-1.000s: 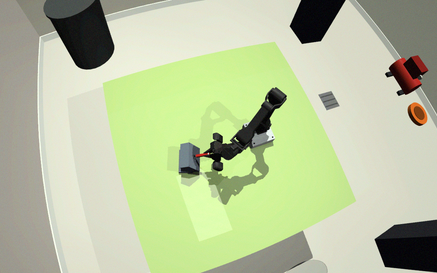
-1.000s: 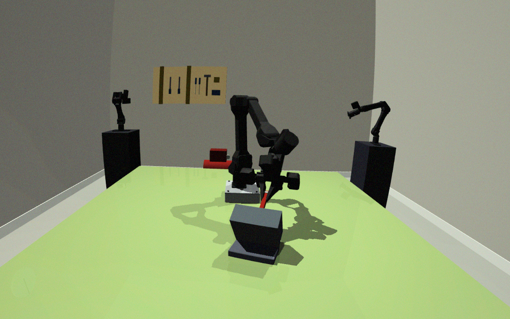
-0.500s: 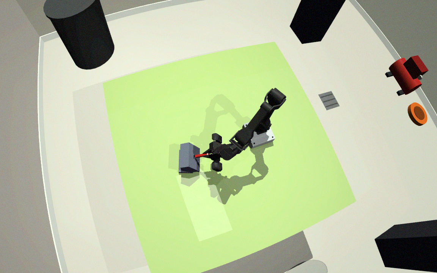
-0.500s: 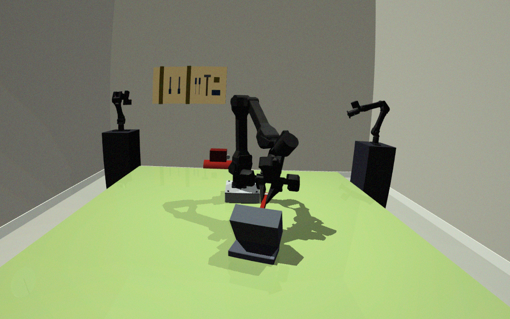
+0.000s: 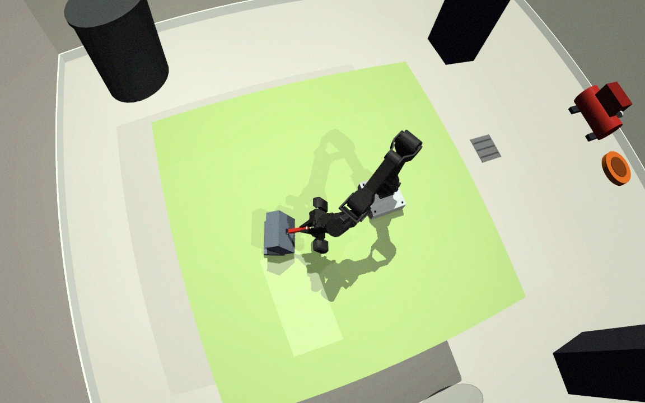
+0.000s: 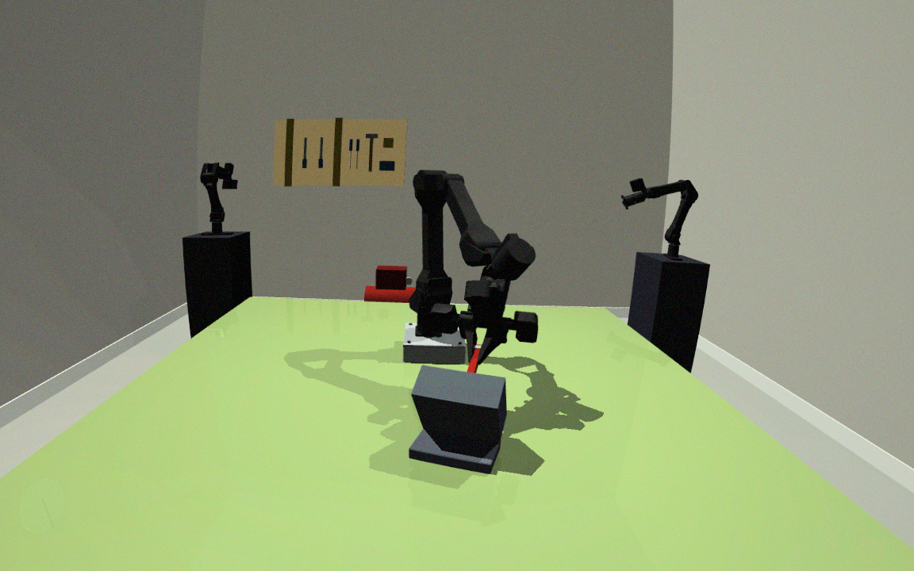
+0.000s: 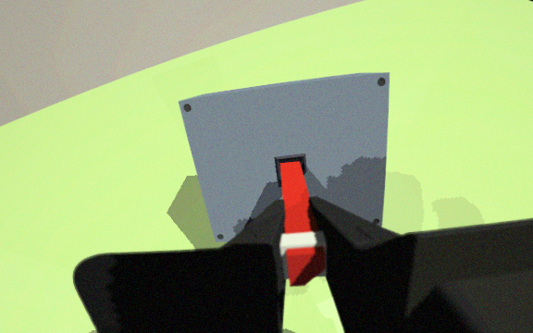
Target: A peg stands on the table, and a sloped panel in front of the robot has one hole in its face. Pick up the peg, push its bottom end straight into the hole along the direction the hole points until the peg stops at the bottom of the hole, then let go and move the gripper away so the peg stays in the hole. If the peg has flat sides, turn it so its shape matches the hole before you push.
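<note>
A red square peg (image 7: pixel 294 199) (image 5: pixel 295 230) (image 6: pixel 473 362) with a white band near its top end is held between my gripper's fingers (image 5: pixel 308 228). The gripper is shut on the peg. The peg's bottom end is just in front of the square hole (image 7: pixel 290 160) in the face of the grey sloped panel (image 7: pixel 248 134) (image 5: pixel 277 230) (image 6: pixel 457 411). The peg's flat sides line up with the hole's edges. In the exterior view the panel's back hides the hole.
The arm's grey base (image 5: pixel 387 202) (image 6: pixel 432 349) stands behind the panel. Black pedestals (image 6: pixel 215 280) (image 6: pixel 666 305) with small camera arms stand at the table's sides. A red machine (image 5: pixel 600 107) and an orange ring (image 5: pixel 615 168) lie far off the green mat (image 5: pixel 244 150).
</note>
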